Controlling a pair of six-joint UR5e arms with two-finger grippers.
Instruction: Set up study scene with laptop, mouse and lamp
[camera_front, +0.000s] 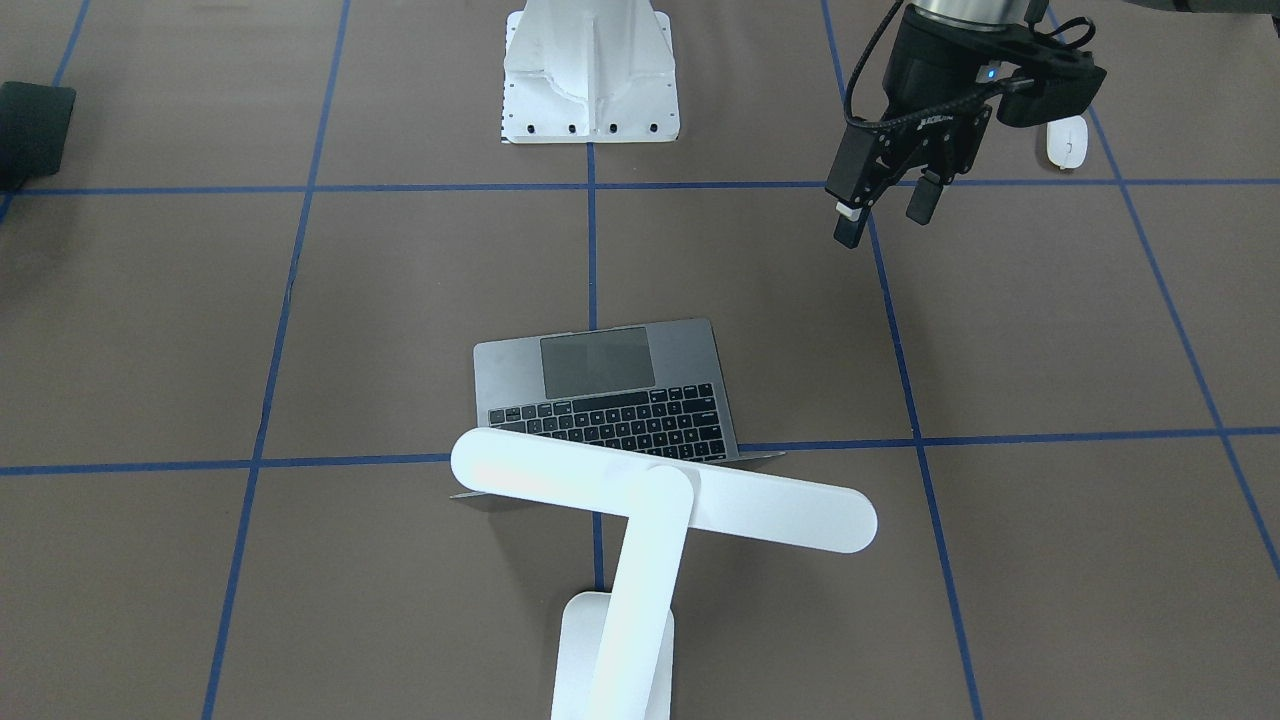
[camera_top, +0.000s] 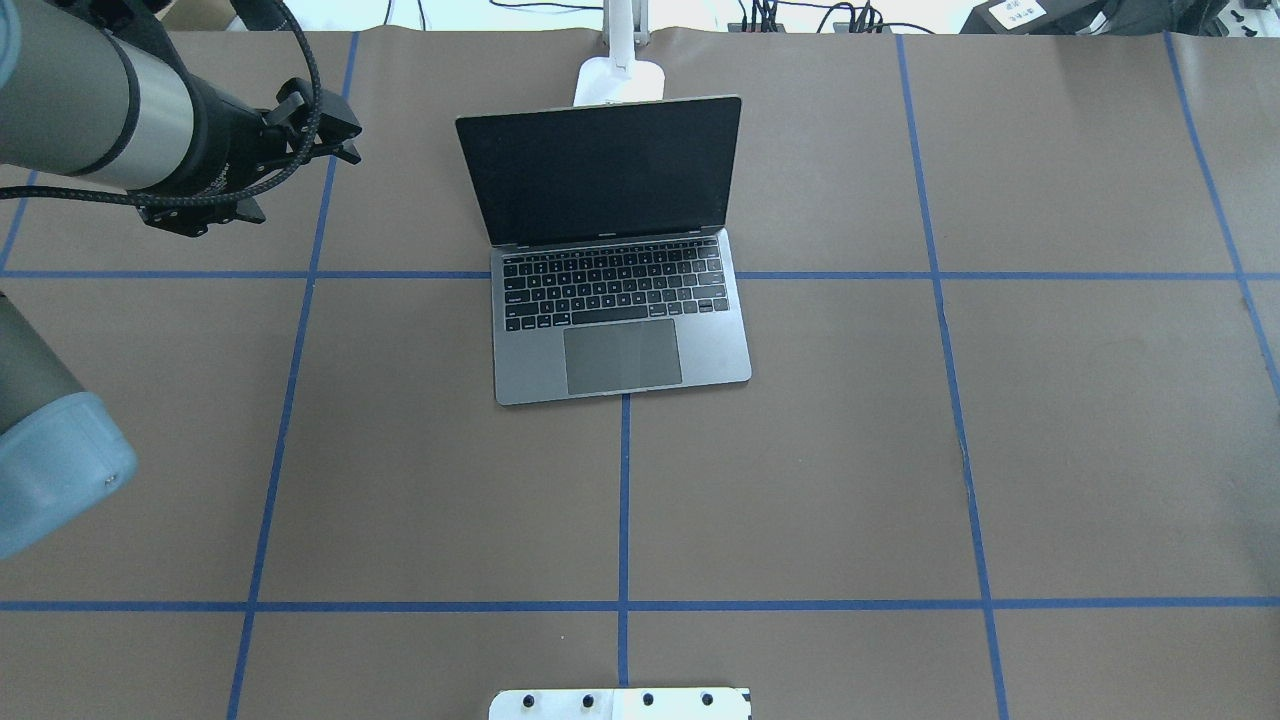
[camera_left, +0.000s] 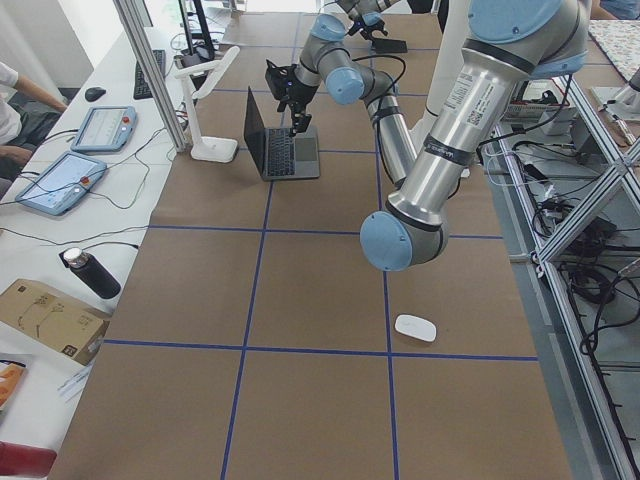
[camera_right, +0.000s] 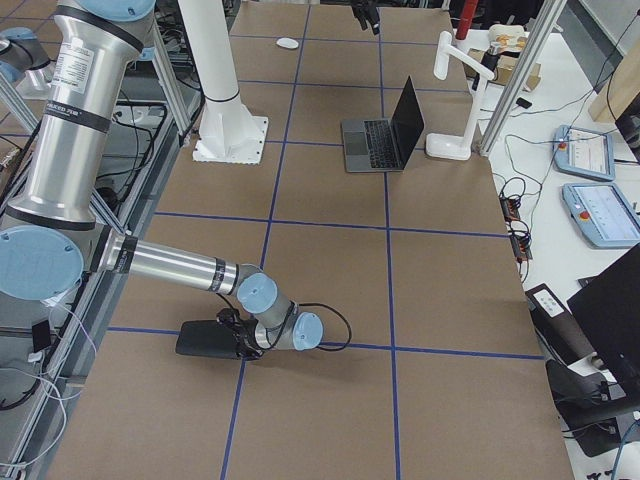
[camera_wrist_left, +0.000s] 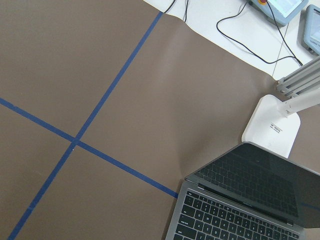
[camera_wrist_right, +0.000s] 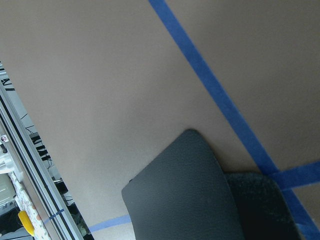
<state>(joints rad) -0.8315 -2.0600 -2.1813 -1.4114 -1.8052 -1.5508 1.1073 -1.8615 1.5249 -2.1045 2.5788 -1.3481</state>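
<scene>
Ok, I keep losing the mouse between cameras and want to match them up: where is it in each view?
Exterior front-facing: the mouse is top right, just past the left gripper.
Overhead exterior: not in it.
Exterior left: mouse low centre, at the near end.
Exterior right: mouse top, left of centre, at the far end.
Left wrist-mounted and right wrist-mounted: not in either.
Shared landmark: the open laptop mid-table; the mouse lies toward the robot's left end.

Slim space-grey metal laptop (camera_top: 620, 300): black keys, dark screen. Small glossy oval mouse (camera_front: 1067, 142): white. Flat-bar desk lamp (camera_front: 760, 505): white. Brown paper-covered desk (camera_top: 850, 450): blue tape grid.
</scene>
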